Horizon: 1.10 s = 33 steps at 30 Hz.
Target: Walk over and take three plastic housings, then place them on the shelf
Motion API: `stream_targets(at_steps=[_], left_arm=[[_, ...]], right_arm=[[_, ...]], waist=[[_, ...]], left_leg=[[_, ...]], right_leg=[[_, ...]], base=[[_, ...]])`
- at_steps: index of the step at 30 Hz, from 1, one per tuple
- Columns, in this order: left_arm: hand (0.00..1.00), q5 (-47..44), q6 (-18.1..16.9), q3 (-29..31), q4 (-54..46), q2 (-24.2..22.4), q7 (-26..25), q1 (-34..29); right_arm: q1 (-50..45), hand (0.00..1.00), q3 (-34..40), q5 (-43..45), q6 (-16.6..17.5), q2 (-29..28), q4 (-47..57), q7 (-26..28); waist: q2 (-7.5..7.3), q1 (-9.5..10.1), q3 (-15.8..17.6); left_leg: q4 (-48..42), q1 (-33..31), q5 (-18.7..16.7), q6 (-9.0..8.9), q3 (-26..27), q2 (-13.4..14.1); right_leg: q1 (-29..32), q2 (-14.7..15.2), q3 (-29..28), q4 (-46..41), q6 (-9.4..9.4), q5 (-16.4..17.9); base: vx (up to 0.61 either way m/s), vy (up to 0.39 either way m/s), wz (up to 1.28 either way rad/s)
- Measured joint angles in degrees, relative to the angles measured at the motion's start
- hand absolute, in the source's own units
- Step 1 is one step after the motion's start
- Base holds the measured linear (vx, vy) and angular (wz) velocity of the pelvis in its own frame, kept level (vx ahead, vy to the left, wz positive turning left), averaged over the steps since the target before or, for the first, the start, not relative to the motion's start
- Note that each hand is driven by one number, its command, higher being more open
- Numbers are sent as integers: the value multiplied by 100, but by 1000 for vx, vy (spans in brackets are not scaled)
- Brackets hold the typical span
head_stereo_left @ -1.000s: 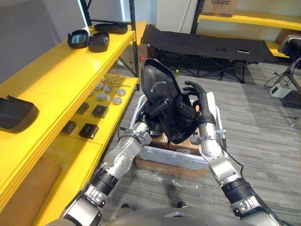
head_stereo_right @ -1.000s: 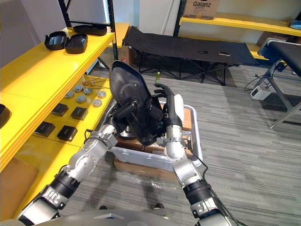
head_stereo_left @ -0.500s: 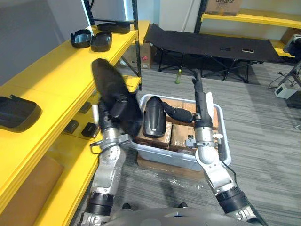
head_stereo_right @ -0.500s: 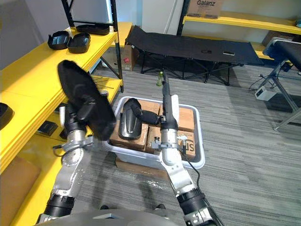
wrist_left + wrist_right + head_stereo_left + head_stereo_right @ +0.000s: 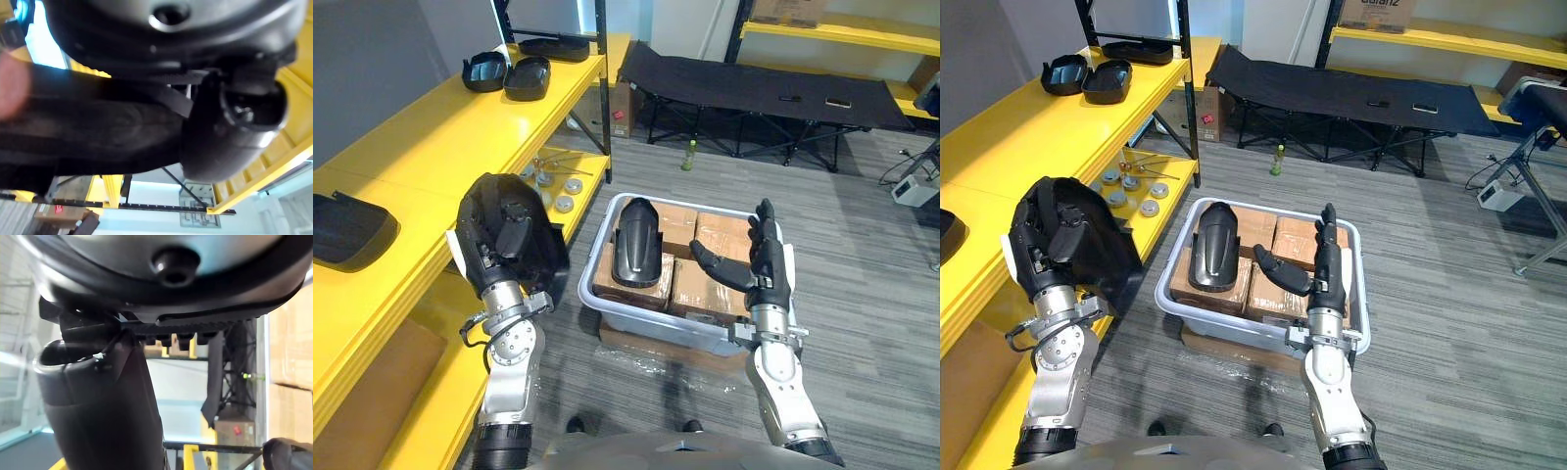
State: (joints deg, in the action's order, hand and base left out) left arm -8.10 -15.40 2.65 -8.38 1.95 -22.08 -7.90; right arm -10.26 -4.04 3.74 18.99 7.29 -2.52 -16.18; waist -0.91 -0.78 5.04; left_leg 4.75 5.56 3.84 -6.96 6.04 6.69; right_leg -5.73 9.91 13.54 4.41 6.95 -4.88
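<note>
The shelf top [image 5: 431, 147] lies bare between the near housing [image 5: 347, 230] and the far three [image 5: 527, 78], open from the aisle side; a black upright [image 5: 601, 98] stands at its far corner.

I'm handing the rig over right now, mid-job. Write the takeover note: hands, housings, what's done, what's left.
Left hand: shut on a black housing, held up beside the yellow shelf, not yet set down.
Right hand: open, empty, raised by the grey bin.
Second housing: lying on the cardboard boxes in the bin.
Top shelf: near housing at one end, far three at the other.
Done: one housing picked up.
Left: set it on the shelf, then probably fetch the second housing. I can't tell how many on the shelf count toward three.
</note>
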Motion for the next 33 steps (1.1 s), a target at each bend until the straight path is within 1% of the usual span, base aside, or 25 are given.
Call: stream_targets(at_steps=[3,5,7,10,13,14,15,17,18,20,22,24,27,33], left_arm=[[0,-421,-141,12,-255,1,331,-312],[0,-548,-212,13,-354,-1,434,-432],[0,-648,-229,28,-365,-1,587,-439],[0,-936,-246,50,-610,1,781,-636],[0,-1060,-371,68,-862,0,961,-737],[0,-1113,-400,62,-947,-1,1005,-740],[0,-1148,-413,56,-995,-1,1032,-740],[0,-1179,-477,53,-1183,2,1226,-739],[0,-1179,-478,46,-1246,2,1278,-738],[0,-1175,-488,-1,-1424,10,1532,-734],[0,-1174,-488,-40,-1478,22,1761,-703],[0,-1171,-487,-158,-1479,30,1940,-627],[0,-1167,-486,-275,-1480,80,2136,-549],[0,-1164,-441,-506,-1484,296,2414,-467]], right_arm=[[-73,100,168,180,-1,-55,-13,71],[-76,100,199,225,0,-54,-13,87],[-80,100,201,223,0,-54,-13,104],[-78,100,104,221,-1,-55,-12,204],[-77,100,7,222,-3,-56,-13,290],[-75,100,-27,223,-3,-54,-13,381],[-71,100,-47,233,-3,-51,-13,460],[-13,100,-227,459,-4,-18,-16,970],[9,100,-295,494,-4,-11,-16,1118],[133,100,-655,837,-37,96,-16,1722],[257,100,-907,837,-104,204,-17,2039],[377,100,-1104,795,-121,251,-26,2301],[563,100,-1254,797,-133,363,-65,2584],[766,100,-1357,794,-240,651,-177,2873]], waist=[[1,-28,0],[2,-17,0],[6,49,0],[7,62,1],[19,91,-3],[29,160,-5],[33,186,-8],[35,213,-10],[34,214,-10],[35,223,-11],[38,224,-13],[39,266,-15],[36,269,-19],[54,299,-67]], left_leg=[[0,-7,-2,0,6,1],[0,-11,-2,0,-2,1],[1,-15,-2,-1,-25,1],[2,-39,-15,-3,-90,-2],[1,-115,7,0,-188,-3],[0,-116,7,1,-192,-2],[0,-116,7,1,-197,-3],[-1,-125,8,2,-258,-12],[-1,-130,8,2,-271,-13],[-1,-134,10,2,-317,-16],[-1,-134,14,2,-354,-19],[-1,-140,15,2,-384,-21],[0,-142,19,1,-415,-23],[-1,-142,31,2,-417,-20]], right_leg=[[-3,-1,-7,0,1,-1],[-12,-1,1,0,1,0],[-24,0,31,0,9,7],[-24,2,101,1,24,43],[-20,3,204,0,-4,62],[-23,1,211,0,8,54],[-27,2,216,0,9,52],[-48,6,265,0,13,55],[-52,6,281,0,13,56],[-82,6,329,0,14,64],[-131,6,364,0,15,66],[-137,6,391,-1,15,69],[-141,8,441,0,11,85],[-141,5,449,-2,6,87]], base=[[0,0,0],[-14,-1,2],[-33,-3,8],[-41,-4,12],[-14,-7,16],[-5,-7,10],[0,-5,4],[2,-5,9],[-2,-6,11],[-7,-7,9],[-6,-8,9],[-29,-7,7],[-52,-5,8],[-24,-4,1]])
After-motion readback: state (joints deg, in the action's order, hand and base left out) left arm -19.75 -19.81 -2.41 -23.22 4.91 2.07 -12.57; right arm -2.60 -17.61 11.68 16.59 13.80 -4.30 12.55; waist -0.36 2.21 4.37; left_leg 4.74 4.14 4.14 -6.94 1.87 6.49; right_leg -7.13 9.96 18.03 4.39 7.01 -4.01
